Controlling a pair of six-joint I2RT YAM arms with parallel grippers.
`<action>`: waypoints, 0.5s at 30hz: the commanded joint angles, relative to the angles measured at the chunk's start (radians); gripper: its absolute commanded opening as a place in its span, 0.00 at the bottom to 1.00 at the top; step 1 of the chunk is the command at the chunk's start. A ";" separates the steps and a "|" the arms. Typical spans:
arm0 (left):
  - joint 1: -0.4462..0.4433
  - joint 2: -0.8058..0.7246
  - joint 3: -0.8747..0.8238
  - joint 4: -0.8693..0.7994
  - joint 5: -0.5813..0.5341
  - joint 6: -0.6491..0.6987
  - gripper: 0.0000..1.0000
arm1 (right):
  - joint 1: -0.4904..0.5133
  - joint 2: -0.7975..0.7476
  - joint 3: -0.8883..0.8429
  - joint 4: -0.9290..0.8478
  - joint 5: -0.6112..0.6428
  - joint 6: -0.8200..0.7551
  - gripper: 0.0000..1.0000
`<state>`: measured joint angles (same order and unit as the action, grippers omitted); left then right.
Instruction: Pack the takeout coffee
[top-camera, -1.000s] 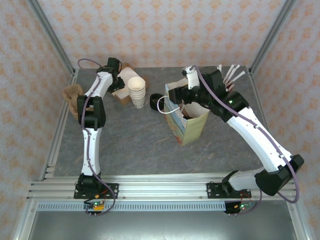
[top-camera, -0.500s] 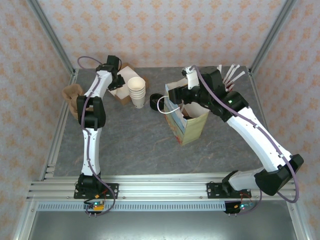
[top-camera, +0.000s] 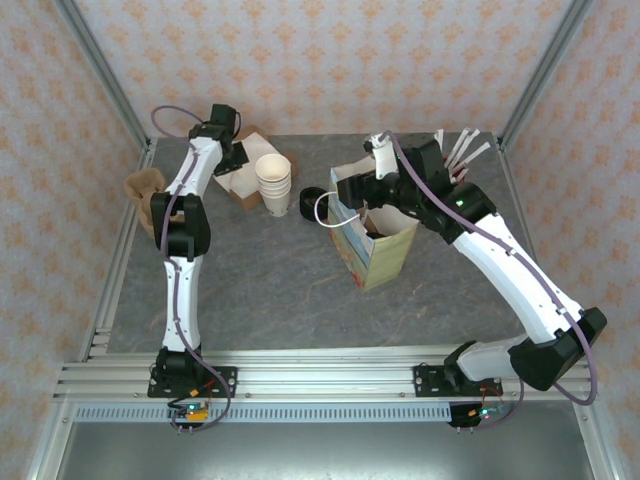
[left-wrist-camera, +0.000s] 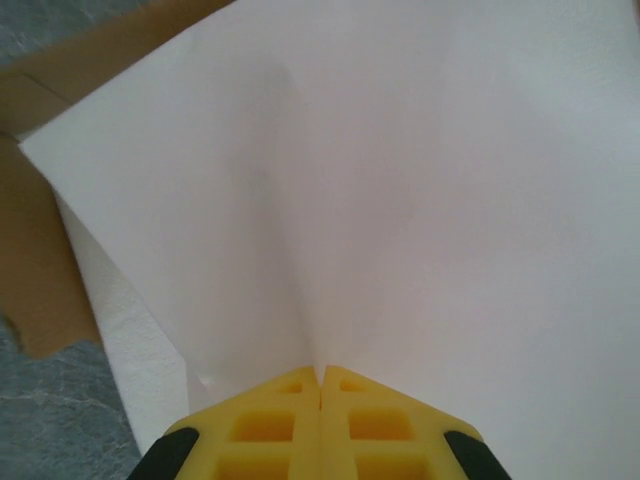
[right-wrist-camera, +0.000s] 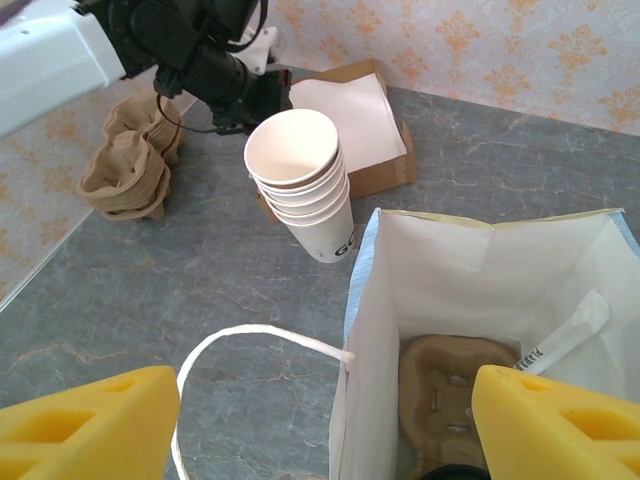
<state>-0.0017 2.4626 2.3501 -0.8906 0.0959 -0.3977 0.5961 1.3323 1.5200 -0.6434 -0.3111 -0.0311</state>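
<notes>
- Your left gripper (left-wrist-camera: 320, 385) is closed, its yellow tips meeting on a corner of a white napkin (left-wrist-camera: 380, 200). The sheet creases up from the pinch, which suggests one layer is being taken off the pile in the box (right-wrist-camera: 385, 175), probably as an extra for the order.
- Your right gripper (right-wrist-camera: 325, 410) hangs over the bag (right-wrist-camera: 480, 270) with its jaws wide. The bag's left wall and string handle (right-wrist-camera: 250, 340) lie between them, but neither finger appears to touch, so it holds nothing.
- That arm looks parked there to watch or steady the bag's open mouth while the other arm fetches.
- The bag stands upright mid-table, already loaded: a pulp carrier (right-wrist-camera: 450, 385) lies on its floor and a wrapped stick (right-wrist-camera: 565, 330) leans in the right corner.
- You cannot clearly pick out the coffee. A dark curved edge (right-wrist-camera: 455, 472) just below the carrier may be its lid, which would put it in the bag.
- The cup stack (right-wrist-camera: 300, 170) stands between box and bag, so swing the napkin over or around it.
- Spare carriers (right-wrist-camera: 130, 170) sit far left, out of the way.
</notes>
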 joint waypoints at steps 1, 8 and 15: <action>0.018 -0.150 0.037 -0.026 -0.029 0.016 0.00 | 0.003 -0.034 -0.007 -0.012 0.020 0.020 0.78; 0.028 -0.316 -0.005 0.012 -0.065 0.016 0.00 | 0.002 -0.055 -0.005 -0.005 0.047 0.037 0.78; 0.028 -0.509 -0.058 0.058 -0.007 -0.013 0.00 | 0.002 -0.062 0.014 0.016 0.138 0.109 0.78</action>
<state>0.0216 2.0232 2.3337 -0.8665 0.0673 -0.3950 0.5961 1.2892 1.5181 -0.6460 -0.2382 0.0288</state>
